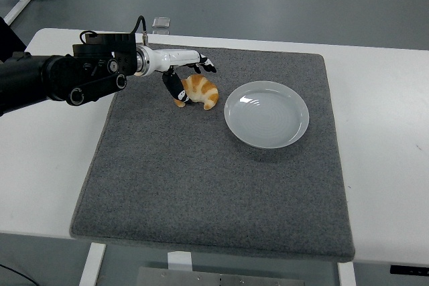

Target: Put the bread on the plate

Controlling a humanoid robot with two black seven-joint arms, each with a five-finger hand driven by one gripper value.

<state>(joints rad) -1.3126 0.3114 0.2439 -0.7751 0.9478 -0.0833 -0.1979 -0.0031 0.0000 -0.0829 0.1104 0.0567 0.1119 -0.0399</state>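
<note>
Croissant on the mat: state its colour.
Golden orange with pale cream stripes, seen in the head view: croissant.

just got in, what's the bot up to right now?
The left hand is reaching in over the grey mat and closing around the croissant: thumb at its near-left side, fingers over the far side. The croissant sits on the mat, not lifted. The white plate lies empty just to its right. No right arm in view.

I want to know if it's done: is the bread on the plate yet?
No, the bread lies on the grey mat, left of the empty plate.
</note>
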